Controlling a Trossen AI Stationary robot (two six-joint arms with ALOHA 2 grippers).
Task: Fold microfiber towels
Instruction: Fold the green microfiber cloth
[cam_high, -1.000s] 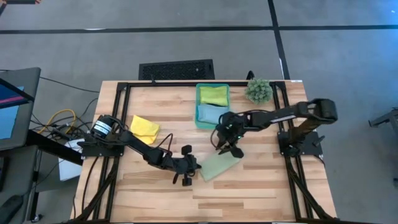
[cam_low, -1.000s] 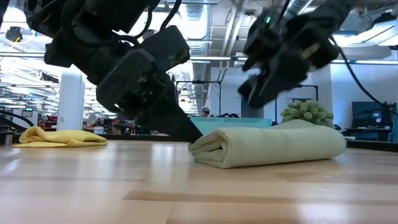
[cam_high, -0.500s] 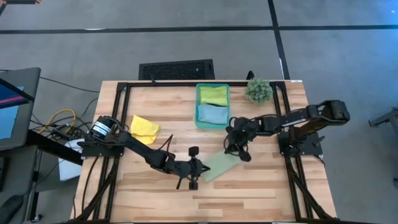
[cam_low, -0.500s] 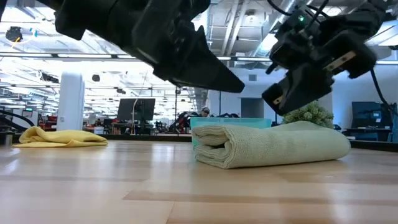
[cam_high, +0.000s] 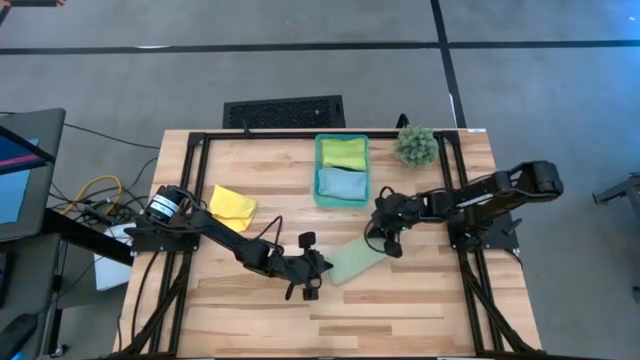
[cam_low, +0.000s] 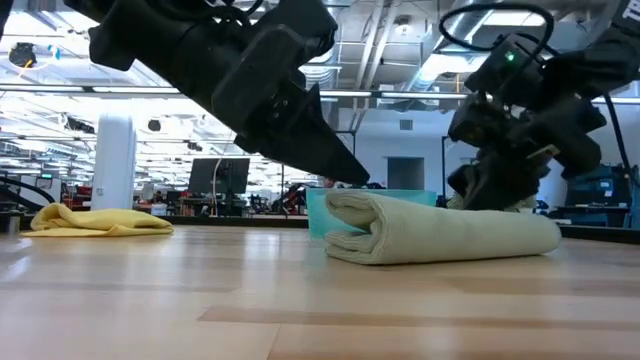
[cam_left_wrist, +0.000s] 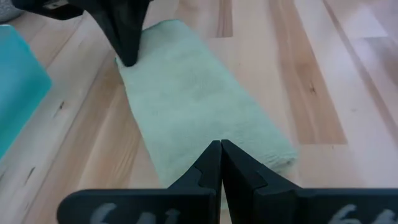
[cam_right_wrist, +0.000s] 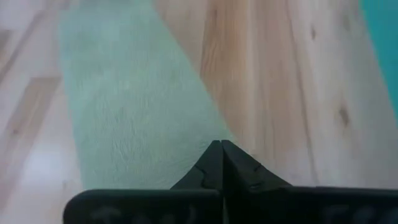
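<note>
The folded pale green towel (cam_high: 354, 263) lies mid-desk, its long axis diagonal toward the far right corner, with the clenched left pincer (cam_high: 312, 272) and clenched right pincer (cam_high: 386, 240) at its ends.

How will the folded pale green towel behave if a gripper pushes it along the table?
The pale green towel is soft terry folded in layers with a rounded fold edge, so it would probably bunch or unroll rather than slide whole. It looks light, and its nap may drag on the bare wood table. It cannot roll or tip.
</note>
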